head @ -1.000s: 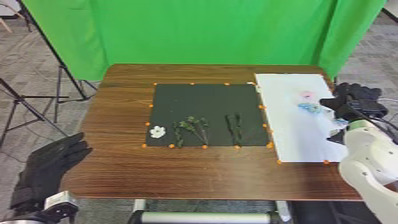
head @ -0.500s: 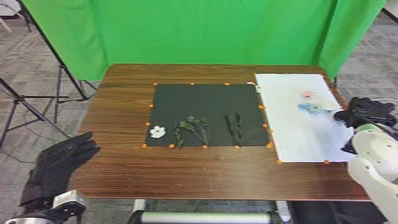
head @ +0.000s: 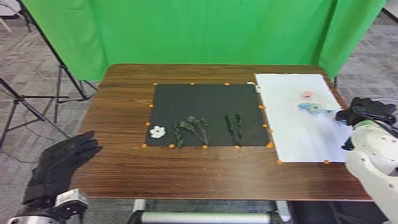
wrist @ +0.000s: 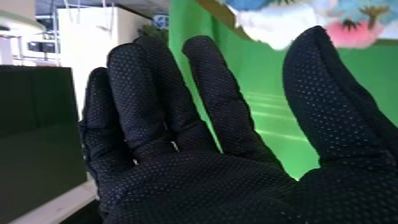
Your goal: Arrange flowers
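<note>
Lying on the brown wooden bench (head: 160, 175), a dark square mat (head: 195, 100) bears 1 white flower (head: 157, 132) near its near-left corner. Just right of the flower lie leafy green sprigs (head: 189, 126), their stems running toward the mat's near edge; farther right are slender dark-green stems (head: 234, 126). Orange markers (head: 205, 146) line the mat's border. To its right, a long white sheet (head: 293, 135) carries a pink flower (head: 307, 94) and, nearer the robot, a blue flower (head: 311, 107). The right hand (head: 366, 111) is at the sheet's right edge, beside the blue flower; contact with the sheet cannot be told. In the right wrist view, the right hand (wrist: 204, 185) is wide open, fingers extended, thumb set well apart, palm bare, grasping nothing. The left hand (head: 62, 155), open with fingers extended, is beside the bench's near-left part, holding nothing. Behind the bench hangs a green backdrop (head: 195, 30).
</note>
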Available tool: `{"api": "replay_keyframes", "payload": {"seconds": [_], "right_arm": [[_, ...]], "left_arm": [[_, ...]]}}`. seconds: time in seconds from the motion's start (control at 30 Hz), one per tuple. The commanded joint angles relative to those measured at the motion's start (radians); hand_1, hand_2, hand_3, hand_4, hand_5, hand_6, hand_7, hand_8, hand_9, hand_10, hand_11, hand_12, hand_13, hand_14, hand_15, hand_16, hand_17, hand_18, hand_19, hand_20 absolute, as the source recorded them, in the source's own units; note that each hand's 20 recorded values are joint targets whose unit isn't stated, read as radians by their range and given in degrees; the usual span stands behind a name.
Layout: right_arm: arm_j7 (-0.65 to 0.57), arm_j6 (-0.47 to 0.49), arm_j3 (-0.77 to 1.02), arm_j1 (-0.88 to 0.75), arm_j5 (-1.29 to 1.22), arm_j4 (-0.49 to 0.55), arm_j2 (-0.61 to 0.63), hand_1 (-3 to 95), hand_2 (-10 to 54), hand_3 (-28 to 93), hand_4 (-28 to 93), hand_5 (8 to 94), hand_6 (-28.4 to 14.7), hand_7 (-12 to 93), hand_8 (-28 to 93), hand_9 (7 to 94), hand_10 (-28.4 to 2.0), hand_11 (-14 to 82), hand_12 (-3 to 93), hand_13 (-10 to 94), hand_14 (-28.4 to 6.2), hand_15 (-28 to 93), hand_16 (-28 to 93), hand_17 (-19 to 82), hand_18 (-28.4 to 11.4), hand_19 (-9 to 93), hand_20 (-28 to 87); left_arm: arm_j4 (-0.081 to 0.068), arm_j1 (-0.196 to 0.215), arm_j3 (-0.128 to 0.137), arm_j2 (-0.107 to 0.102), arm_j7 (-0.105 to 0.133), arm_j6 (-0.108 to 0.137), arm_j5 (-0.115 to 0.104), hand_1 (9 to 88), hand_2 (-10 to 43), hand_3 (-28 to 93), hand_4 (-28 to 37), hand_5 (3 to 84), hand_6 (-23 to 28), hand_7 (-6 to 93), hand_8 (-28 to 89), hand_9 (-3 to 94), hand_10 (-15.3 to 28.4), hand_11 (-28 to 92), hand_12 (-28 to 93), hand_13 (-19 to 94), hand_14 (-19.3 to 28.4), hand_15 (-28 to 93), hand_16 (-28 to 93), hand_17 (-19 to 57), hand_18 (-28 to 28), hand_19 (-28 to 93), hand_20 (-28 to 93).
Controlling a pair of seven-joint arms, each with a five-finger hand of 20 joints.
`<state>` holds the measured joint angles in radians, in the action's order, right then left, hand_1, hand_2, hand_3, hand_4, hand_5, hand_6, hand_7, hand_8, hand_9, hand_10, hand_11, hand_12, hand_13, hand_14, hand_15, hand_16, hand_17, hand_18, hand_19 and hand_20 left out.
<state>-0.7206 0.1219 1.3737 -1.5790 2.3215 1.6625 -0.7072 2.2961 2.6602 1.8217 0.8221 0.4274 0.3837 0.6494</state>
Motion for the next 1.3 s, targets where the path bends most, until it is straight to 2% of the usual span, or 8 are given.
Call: {"api": "replay_keyframes", "payload": {"seconds": [0.03,0.17,0.47,0.73,0.97,1.03,1.13,1.3], "right_arm": [[-0.021,0.046,-0.012,0.012,0.0,-0.027,-0.03,19.9,2.4,85,-26,50.2,-9.1,20,-13,46.6,-23.2,32.9,18.4,34,-24.9,78,13,9,-28.4,68,38],[-0.006,0.004,-0.027,0.013,0.035,-0.02,-0.025,19.8,2.3,85,-26,50.1,-9.0,20,-13,46.5,-23.2,32.8,18.4,34,-24.9,78,13,9,-28.4,68,38],[0.039,-0.033,-0.127,0.088,0.102,0.004,-0.024,19.0,2.4,85,-25,50.2,-9.1,20,-13,46.0,-23.9,32.4,18.5,33,-25.3,78,13,7,-28.4,67,39],[0.028,-0.05,-0.195,0.135,0.145,-0.005,-0.038,18.8,2.4,84,-25,50.5,-9.4,20,-12,46.0,-24.2,32.2,18.5,33,-25.7,78,13,7,-28.4,66,41],[0.027,-0.009,-0.199,0.136,0.119,-0.015,-0.046,19.0,2.0,84,-25,50.5,-10.2,19,-12,45.1,-25.1,32.1,18.9,32,-26.5,78,13,7,-28.4,64,43],[0.026,0.012,-0.186,0.132,0.106,-0.021,-0.063,19.2,1.7,84,-25,50.0,-10.2,19,-12,44.7,-25.1,32.2,18.9,32,-26.4,78,13,6,-28.4,64,43],[0.037,0.028,-0.187,0.132,0.115,-0.041,-0.077,19.2,1.7,84,-25,49.7,-10.1,19,-12,44.6,-25.0,32.4,18.9,31,-26.4,78,13,6,-28.4,64,44],[0.042,0.035,-0.195,0.131,0.119,-0.055,-0.091,19.5,1.5,84,-25,49.4,-9.9,19,-12,44.4,-24.8,32.4,18.9,31,-26.3,78,14,6,-28.4,63,44]], "left_arm": [[-0.003,0.005,-0.005,0.001,0.011,-0.007,-0.004,27.2,6.2,83,-13.4,46.3,14.2,14.4,-9,38.6,22.1,37,9,27,28.3,59,-12,-9.9,21.1,56,12],[-0.001,0.013,-0.001,0.006,0.015,-0.003,-0.002,27.2,6.1,83,-13.4,46.3,14.1,14.5,-9,38.7,22.1,37,9,27,28.3,59,-12,-9.9,21.1,56,12],[-0.002,-0.007,-0.009,0.013,-0.002,-0.013,0.008,27.1,6.1,83,-13.6,46.2,14.1,14.4,-9,38.7,22.2,37,9,27,28.3,59,-12,-9.9,21.1,56,12],[0.0,-0.005,-0.001,0.026,-0.016,-0.021,0.017,27.2,6.1,83,-13.5,46.2,14.1,14.4,-9,38.7,22.2,37,9,27,28.3,59,-12,-9.9,21.1,56,12],[-0.001,-0.019,0.002,0.038,-0.046,-0.038,0.03,27.1,6.1,83,-13.5,46.2,14.1,14.4,-9,38.6,22.3,37,9,27,28.3,59,-13,-9.9,21.1,56,12],[0.0,-0.016,0.005,0.043,-0.05,-0.038,0.03,27.0,6.0,83,-13.4,46.2,14.2,14.5,-9,38.6,22.3,37,9,27,28.3,59,-13,-9.9,21.1,56,12],[0.0,-0.011,0.005,0.04,-0.037,-0.03,0.024,27.2,6.0,83,-13.5,46.3,14.2,14.4,-9,38.7,22.2,37,9,27,28.3,59,-13,-9.9,21.1,56,12],[-0.002,-0.018,0.006,0.051,-0.051,-0.04,0.03,27.2,6.1,83,-13.5,46.3,14.1,14.5,-9,38.6,22.1,37,9,27,28.3,59,-13,-9.9,21.1,56,12]]}}
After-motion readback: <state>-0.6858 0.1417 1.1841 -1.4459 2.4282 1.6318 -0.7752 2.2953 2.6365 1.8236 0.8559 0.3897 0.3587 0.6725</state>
